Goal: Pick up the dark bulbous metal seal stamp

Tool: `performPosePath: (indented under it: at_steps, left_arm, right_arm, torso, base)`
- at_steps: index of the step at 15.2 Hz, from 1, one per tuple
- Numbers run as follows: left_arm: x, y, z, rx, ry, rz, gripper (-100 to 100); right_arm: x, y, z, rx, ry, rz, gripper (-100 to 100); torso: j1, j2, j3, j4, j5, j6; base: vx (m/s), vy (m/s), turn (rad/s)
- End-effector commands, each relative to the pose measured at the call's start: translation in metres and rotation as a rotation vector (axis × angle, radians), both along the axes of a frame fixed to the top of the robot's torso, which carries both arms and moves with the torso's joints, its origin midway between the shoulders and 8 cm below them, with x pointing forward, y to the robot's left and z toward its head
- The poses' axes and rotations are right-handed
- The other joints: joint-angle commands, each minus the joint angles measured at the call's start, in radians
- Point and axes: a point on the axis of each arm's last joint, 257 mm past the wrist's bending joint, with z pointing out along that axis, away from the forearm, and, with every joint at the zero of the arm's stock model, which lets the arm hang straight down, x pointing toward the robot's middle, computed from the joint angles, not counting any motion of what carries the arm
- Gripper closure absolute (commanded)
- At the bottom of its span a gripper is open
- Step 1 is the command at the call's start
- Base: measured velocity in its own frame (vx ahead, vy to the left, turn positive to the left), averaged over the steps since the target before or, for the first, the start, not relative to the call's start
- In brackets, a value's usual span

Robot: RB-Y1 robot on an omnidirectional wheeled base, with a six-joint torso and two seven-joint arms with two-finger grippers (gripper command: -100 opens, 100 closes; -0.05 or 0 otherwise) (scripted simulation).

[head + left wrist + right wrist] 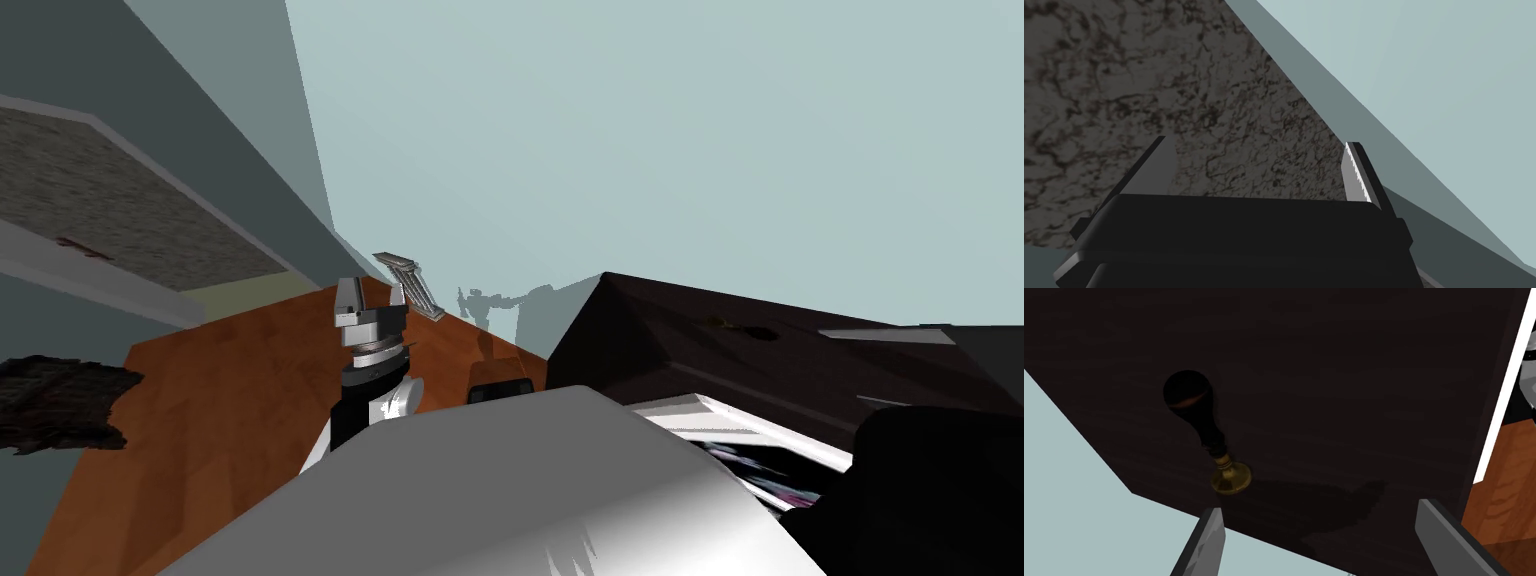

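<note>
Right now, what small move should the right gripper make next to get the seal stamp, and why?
Probably ease the right gripper forward and sideways until its open fingers straddle the seal stamp. The stamp rests on the dark surface ahead of the fingertips, off-centre toward one finger, untouched.

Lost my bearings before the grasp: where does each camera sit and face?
Head: on the head, down-forward over floor and dark furniture top; left gripper shows.
Left wrist: on that hand, facing off the work, its gripper open.
Right wrist: above the seal stamp on that top; right gripper open.
Shared: head and right wrist see that top.
</note>
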Motion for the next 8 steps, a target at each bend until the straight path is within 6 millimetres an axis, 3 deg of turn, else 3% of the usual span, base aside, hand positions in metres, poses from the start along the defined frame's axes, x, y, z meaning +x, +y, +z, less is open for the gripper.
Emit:
performPosePath:
  at_steps: [1, 8]
  left_arm:
    - [0.000, 0.000, 0.000, 0.000, 0.000, 0.000, 0]
    - [0.000, 0.000, 0.000, 0.000, 0.000, 0.000, 0]
  right_arm:
    - [-0.005, -0.001, -0.001, -0.012, 0.061, 0.011, -100]
    - [-0.019, -0.003, -0.008, -0.037, 0.238, 0.040, -100]
  torso:
    - [0.000, 0.000, 0.000, 0.000, 0.000, 0.000]
    - [-0.001, 0.000, 0.000, 0.000, 0.000, 0.001]
  base:
    - [0.057, -0.072, 0.220]
    - [0.041, -0.068, 0.145]
